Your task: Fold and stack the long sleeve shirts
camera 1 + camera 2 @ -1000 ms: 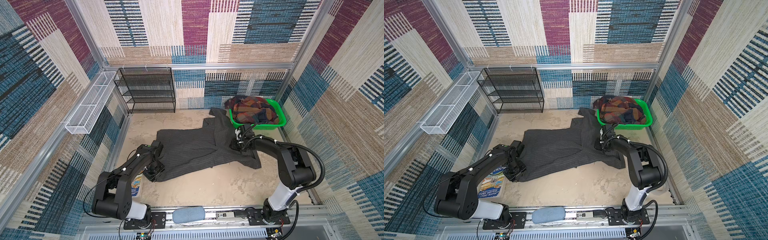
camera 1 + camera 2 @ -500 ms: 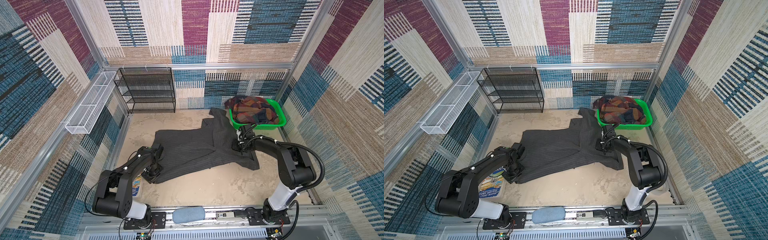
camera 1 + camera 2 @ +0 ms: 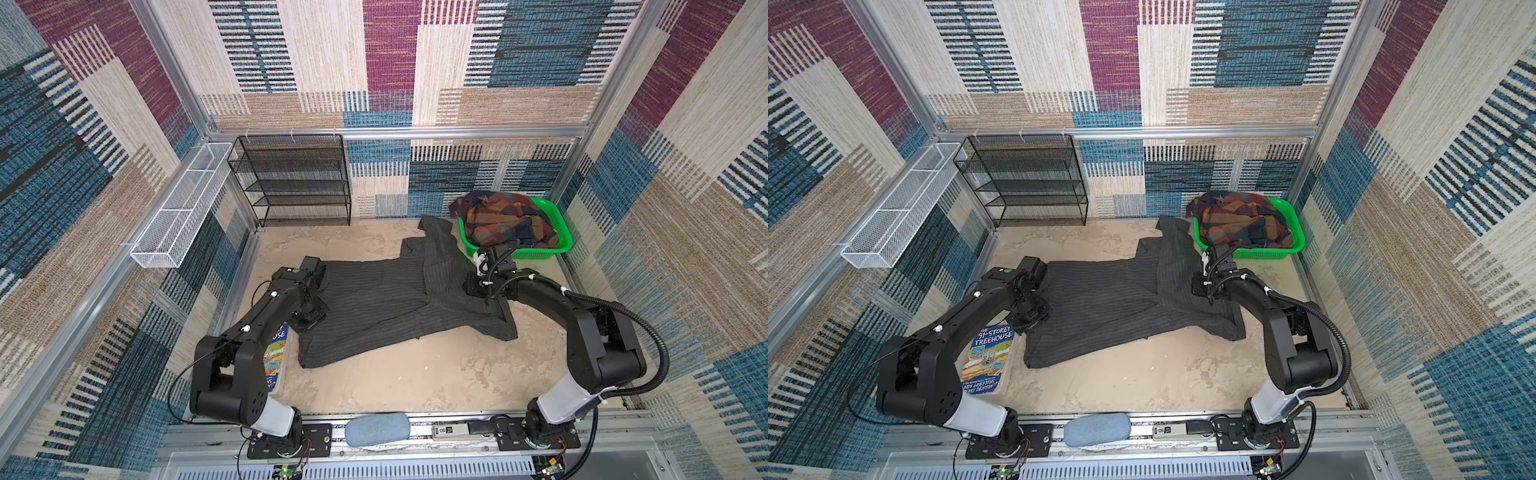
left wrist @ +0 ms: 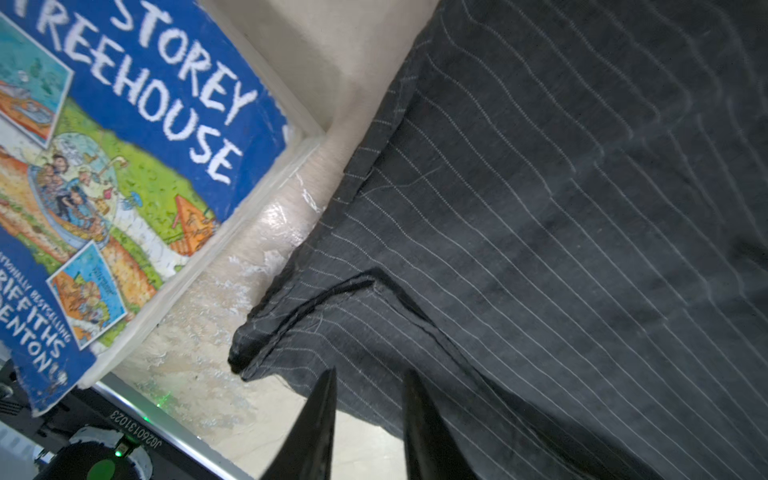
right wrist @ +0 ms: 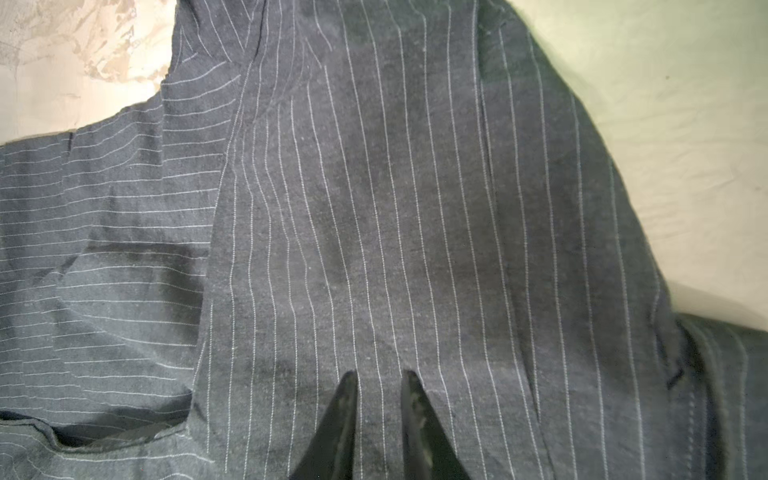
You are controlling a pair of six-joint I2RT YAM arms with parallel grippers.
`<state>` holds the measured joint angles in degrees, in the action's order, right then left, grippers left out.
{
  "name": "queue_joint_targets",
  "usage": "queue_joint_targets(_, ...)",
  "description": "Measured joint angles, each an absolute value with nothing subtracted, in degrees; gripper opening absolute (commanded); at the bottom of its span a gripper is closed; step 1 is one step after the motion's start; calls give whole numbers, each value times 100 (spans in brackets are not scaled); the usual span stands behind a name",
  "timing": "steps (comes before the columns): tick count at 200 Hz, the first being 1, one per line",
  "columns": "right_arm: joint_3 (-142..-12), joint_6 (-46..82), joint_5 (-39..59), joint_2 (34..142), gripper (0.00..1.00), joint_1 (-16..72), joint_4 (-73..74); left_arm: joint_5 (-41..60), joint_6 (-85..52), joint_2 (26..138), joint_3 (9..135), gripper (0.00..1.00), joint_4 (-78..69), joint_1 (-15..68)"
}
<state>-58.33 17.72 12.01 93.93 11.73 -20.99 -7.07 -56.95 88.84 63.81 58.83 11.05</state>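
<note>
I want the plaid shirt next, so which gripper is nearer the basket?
Right. The right gripper is on the grey shirt just in front of the basket; the left gripper is at the shirt's far end, beside the book.

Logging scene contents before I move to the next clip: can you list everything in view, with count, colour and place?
pinstripe shirt: one, dark charcoal, spread across the table's middle.
plaid shirt: one, rust, orange and navy, bunched in the green basket.
green basket: one, green, table's far right corner.
mesh shelf: one, black, against the back wall.
wire tray: one, white, on the left wall.
book: one, blue cover, beside the pinstripe shirt's left edge.
pad: one, grey-blue, on the front rail.
table: one, beige.
left gripper: one, black, fingers apart over the pinstripe shirt's edge.
right gripper: one, black, at the pinstripe shirt near the green basket.
</note>
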Motion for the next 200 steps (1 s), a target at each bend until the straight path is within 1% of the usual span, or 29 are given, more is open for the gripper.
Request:
queue_joint_targets(18, -5833, 1752, 1236, 9369, 23, 1245, -2119, -633, -5520, 9181, 6381, 34, 5898, 1107)
queue_joint_targets(38, -5833, 1754, 1251, 9334, 22, 1302, -2130, -565, -5325, 9413, 6316, 40, 5889, 1111)
queue_joint_targets(49, -5824, 1754, 1284, 9330, 22, 1313, -2128, -563, -5227, 9494, 6259, 41, 5878, 1111)
queue_joint_targets(88, -5784, 1756, 1306, 9330, 22, 1350, -2126, -558, -4936, 9830, 6204, 42, 5596, 1114)
queue_joint_targets(129, -5756, 1756, 1347, 9321, 21, 1380, -2121, -558, -4827, 10055, 6178, 40, 5269, 1114)
queue_joint_targets(149, -5734, 1756, 1347, 9299, 21, 1380, -2115, -541, -4827, 10068, 6130, 36, 5188, 1129)
queue_joint_targets(169, -5719, 1756, 1347, 9284, 21, 1380, -2080, -515, -4827, 10047, 6080, 27, 5092, 1138)
queue_joint_targets(179, -5714, 1756, 1347, 9284, 21, 1380, -2082, -502, -4829, 10042, 6064, 19, 5033, 1144)
queue_joint_targets(200, -5714, 1756, 1350, 9284, 20, 1380, -2064, -530, -4829, 10038, 6047, 10, 5043, 1149)
